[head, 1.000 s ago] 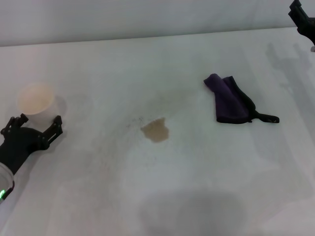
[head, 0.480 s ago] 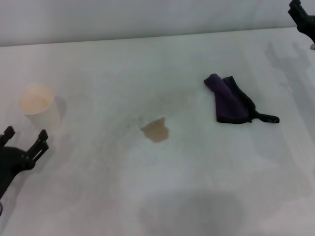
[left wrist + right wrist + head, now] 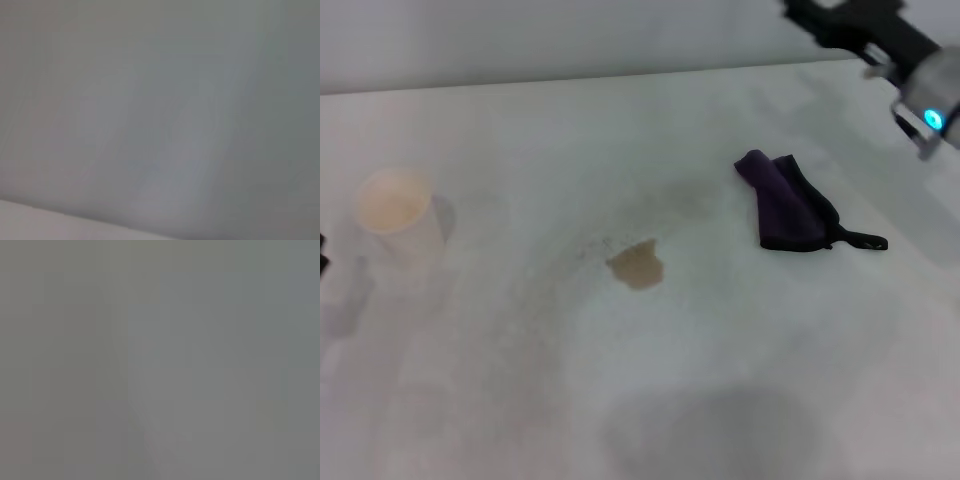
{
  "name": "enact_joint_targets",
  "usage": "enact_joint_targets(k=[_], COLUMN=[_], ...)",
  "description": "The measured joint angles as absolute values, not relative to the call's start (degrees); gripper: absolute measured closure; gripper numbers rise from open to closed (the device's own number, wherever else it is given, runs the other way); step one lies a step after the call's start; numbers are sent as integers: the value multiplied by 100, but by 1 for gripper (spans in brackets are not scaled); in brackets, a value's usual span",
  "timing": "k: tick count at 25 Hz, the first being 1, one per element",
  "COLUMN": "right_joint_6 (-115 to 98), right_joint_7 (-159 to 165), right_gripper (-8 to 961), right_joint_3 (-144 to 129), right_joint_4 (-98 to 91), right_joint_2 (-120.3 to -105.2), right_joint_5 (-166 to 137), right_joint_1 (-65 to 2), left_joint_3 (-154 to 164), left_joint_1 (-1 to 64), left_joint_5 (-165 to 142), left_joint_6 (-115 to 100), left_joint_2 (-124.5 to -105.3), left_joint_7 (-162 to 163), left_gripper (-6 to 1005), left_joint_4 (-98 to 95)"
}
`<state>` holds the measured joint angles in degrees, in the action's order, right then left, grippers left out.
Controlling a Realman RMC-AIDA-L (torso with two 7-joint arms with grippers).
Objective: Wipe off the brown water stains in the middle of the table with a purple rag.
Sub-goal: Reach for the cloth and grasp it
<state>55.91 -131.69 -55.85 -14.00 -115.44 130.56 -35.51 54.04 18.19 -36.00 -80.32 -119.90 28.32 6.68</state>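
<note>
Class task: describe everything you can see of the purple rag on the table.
The purple rag is a small dark purple soft cloth with black edging and a short black loop tab. It lies crumpled and partly folded on the white table, right of the brown water stains and apart from them. No gripper touches it.

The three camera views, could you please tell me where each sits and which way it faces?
Head view: looks forward and down at the white table, light-brown stain, dark purple rag and paper cup; right gripper shows far right.
Left wrist view: grey with a paler strip at the bottom left; no body.
Right wrist view: only blank grey; no body.
Shared: nothing recognisable.
</note>
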Motion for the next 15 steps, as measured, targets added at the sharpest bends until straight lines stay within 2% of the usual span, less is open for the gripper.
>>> enact_joint_targets(k=[8, 15], right_joint_6=[3474, 3839], right_joint_7=[-9417, -5682], right_gripper=[89, 91], right_joint_3=[-8061, -8203], right_joint_4=[-4238, -5433], right_joint_2=[-11507, -11506], right_joint_5=[10333, 6576], right_joint_1=[-3392, -3616], left_joint_3=[5406, 5405], left_joint_1=[1870, 1898], left_joint_5=[-3243, -3043], left_joint_6=[-8045, -8046], left_joint_2=[-11968, -11956], left_joint_7=[2857, 2867], left_gripper=[105, 104], left_joint_4=[556, 527])
